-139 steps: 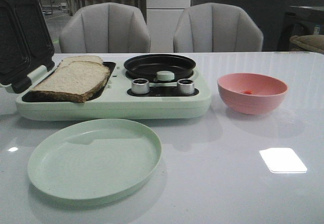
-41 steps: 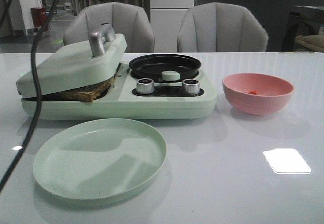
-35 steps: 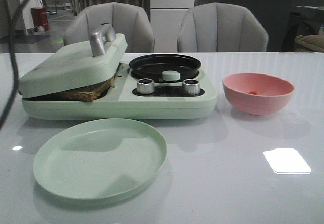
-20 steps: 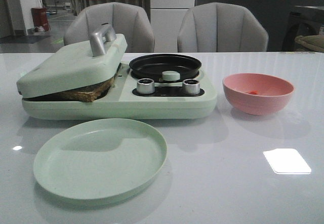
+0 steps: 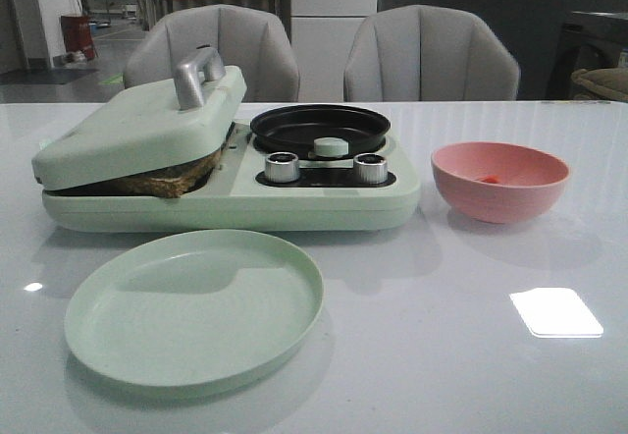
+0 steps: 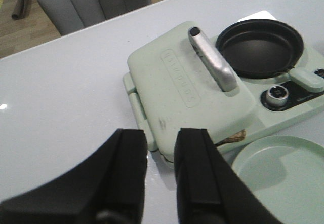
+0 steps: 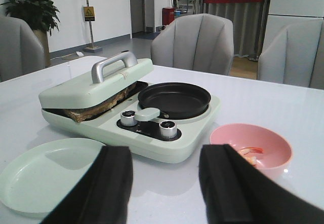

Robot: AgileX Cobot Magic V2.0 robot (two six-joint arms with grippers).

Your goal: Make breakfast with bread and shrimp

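Under the resting lid (image 5: 137,125), the bread (image 5: 162,181); both arms' fingers (image 6: 134,153) (image 7: 220,173) spread, empty.

Showroom-like hall, grey chairs (image 5: 211,51), barrier post (image 7: 86,19), white table (image 5: 471,355)

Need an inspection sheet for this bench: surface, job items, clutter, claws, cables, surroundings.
Surface: glossy white table, glare patch.
Job items: bread under the tilted lid of the sandwich maker; shrimp in the pink bowl; frying pan and green plate hold nothing.
Clutter: nothing seen.
Claws: left claw open, above the table near the lid; right claw open, holding nothing.
Cables: nothing seen.
Surroundings: two grey chairs behind the table.
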